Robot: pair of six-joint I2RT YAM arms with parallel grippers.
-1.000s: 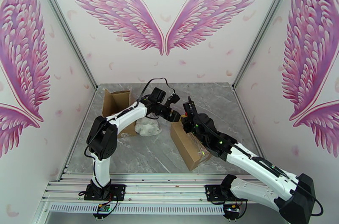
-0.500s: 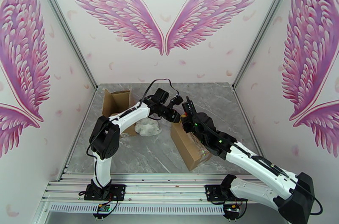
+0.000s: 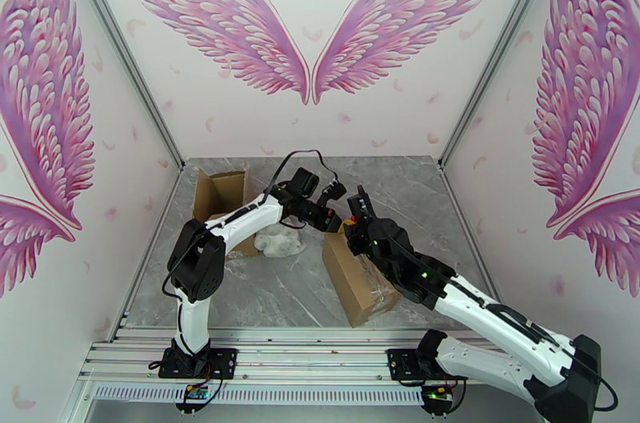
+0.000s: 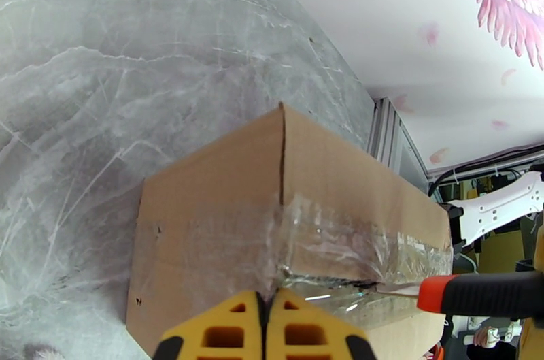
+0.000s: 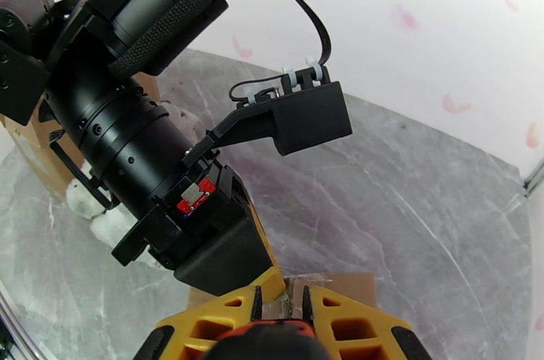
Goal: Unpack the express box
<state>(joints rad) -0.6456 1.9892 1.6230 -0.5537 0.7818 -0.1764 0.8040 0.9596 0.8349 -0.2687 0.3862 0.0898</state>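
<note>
Left gripper [image 4: 266, 297]: shut at clear tape [image 4: 326, 246] (hold unclear).
Right gripper [image 5: 279, 297]: clamps orange-black cutter [image 4: 469, 293].
Risk: your cutter slips, gouging brown cardboard box [image 4: 224, 164].

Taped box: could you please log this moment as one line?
left gripper: shut at tape | right gripper: holding cutter, blade at box seam | box: closed

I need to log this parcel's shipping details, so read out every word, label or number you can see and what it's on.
No readable text found.
Taped cardboard box: plain cardboard and clear tape, no label on the faces shown.
Open cardboard box: no print visible.
Cutter handle: orange and black, no lettering.
Red part on the left wrist: too small to read.
Back wall: pink wings, no words.
</note>
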